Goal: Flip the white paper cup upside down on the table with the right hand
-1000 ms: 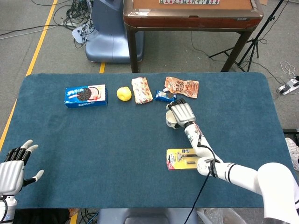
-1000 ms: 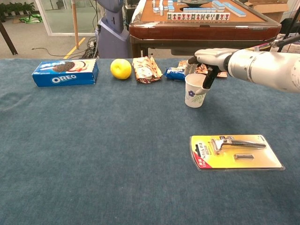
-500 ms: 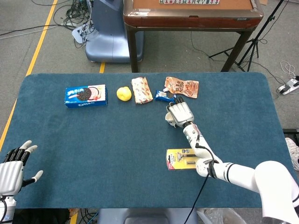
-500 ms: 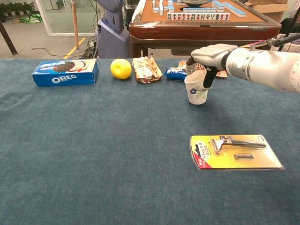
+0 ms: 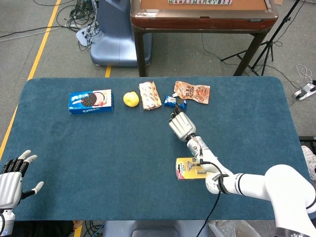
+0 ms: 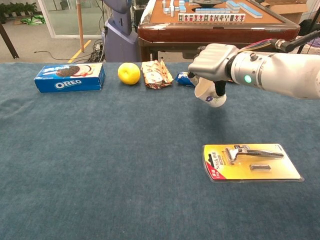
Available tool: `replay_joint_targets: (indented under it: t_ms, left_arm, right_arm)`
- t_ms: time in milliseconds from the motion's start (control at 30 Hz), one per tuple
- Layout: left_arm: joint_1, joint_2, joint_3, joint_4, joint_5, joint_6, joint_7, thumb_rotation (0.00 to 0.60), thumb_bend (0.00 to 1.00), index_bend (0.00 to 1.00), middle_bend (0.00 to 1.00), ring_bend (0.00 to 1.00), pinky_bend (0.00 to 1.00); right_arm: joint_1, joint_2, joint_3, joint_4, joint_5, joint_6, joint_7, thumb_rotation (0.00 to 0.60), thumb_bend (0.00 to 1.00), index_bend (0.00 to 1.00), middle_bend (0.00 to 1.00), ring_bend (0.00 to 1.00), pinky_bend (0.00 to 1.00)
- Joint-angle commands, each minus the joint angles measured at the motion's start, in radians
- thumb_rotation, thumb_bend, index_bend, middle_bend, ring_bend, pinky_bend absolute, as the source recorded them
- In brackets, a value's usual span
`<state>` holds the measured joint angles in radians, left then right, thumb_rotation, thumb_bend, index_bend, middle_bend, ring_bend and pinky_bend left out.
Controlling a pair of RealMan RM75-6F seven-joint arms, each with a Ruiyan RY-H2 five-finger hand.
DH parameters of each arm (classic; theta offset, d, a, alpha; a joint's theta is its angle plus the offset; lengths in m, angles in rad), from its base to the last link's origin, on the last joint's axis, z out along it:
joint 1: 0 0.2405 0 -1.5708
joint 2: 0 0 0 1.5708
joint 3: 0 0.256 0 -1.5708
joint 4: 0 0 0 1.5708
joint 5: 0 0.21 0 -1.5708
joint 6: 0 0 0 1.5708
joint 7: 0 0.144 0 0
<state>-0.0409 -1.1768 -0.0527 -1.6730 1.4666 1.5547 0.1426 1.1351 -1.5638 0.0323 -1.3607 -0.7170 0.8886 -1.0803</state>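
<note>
Right hand has lifted white paper cup off table, tilting it.

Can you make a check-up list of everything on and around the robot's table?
Surface: blue table, cloth-covered.
Job's things: paper cup off the table, tilted, held by the right robot hand.
Clutter: Oreo box, lemon, snack packs, blue wrapper, orange pouch, razor pack.
Hands: right robot hand grips the cup; left robot hand at the near left edge, holding nothing, fingers apart.
Cables: black cable along the right arm; cables on the floor.
Surroundings: mahjong table, blue machine base, tripod.
</note>
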Motion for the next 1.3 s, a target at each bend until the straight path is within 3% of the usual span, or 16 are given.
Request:
replay_joint_targets:
  t_ms: [33, 167, 267, 333, 467, 800, 1033, 1300]
  left_arm:
    - [0.003, 0.001, 0.001, 0.001, 0.0, 0.002, -0.004, 0.6, 0.15, 0.22, 0.13, 0.16, 0.13]
    - [0.004, 0.0, 0.002, 0.004, 0.0, 0.0, -0.009, 0.6, 0.15, 0.22, 0.13, 0.16, 0.13]
    - [0.003, -0.002, 0.002, 0.006, 0.002, -0.002, -0.009, 0.6, 0.15, 0.22, 0.13, 0.16, 0.13]
    - [0.003, -0.002, 0.001, 0.007, 0.002, -0.001, -0.01, 0.6, 0.15, 0.22, 0.13, 0.16, 0.13]
    - [0.005, -0.001, 0.001, 0.008, 0.002, 0.0, -0.011, 0.6, 0.15, 0.22, 0.13, 0.16, 0.13]
    - [0.008, 0.003, 0.003, 0.002, 0.002, -0.002, -0.008, 0.6, 0.15, 0.22, 0.13, 0.16, 0.13]
    - [0.008, 0.001, 0.003, -0.001, -0.003, -0.005, -0.001, 0.6, 0.15, 0.22, 0.13, 0.16, 0.13]
    - [-0.001, -0.003, -0.001, -0.013, 0.0, -0.014, 0.022, 0.6, 0.15, 0.22, 0.13, 0.16, 0.13]
  right_arm:
    - [0.019, -0.008, -0.039, -0.033, 0.018, 0.016, -0.06, 0.6, 0.35, 0.4, 0.26, 0.08, 0.0]
    - [0.021, -0.012, -0.048, -0.056, 0.05, 0.018, -0.08, 0.6, 0.35, 0.34, 0.21, 0.04, 0.0]
    - [0.018, -0.015, -0.041, -0.069, 0.08, 0.009, -0.062, 0.6, 0.31, 0.09, 0.14, 0.01, 0.0]
    - [0.017, -0.017, -0.033, -0.077, 0.094, 0.002, -0.041, 0.6, 0.23, 0.0, 0.07, 0.0, 0.0]
    - [0.008, -0.011, -0.002, -0.097, 0.084, -0.008, 0.034, 0.6, 0.11, 0.0, 0.0, 0.0, 0.0]
    - [-0.067, 0.089, 0.079, -0.182, -0.013, -0.01, 0.319, 0.6, 0.09, 0.0, 0.0, 0.0, 0.0]
    - [-0.139, 0.127, 0.066, -0.133, -0.089, -0.041, 0.485, 0.6, 0.1, 0.08, 0.02, 0.0, 0.0]
    - [-0.181, 0.089, 0.067, -0.031, -0.151, -0.093, 0.63, 0.6, 0.13, 0.14, 0.06, 0.0, 0.0]
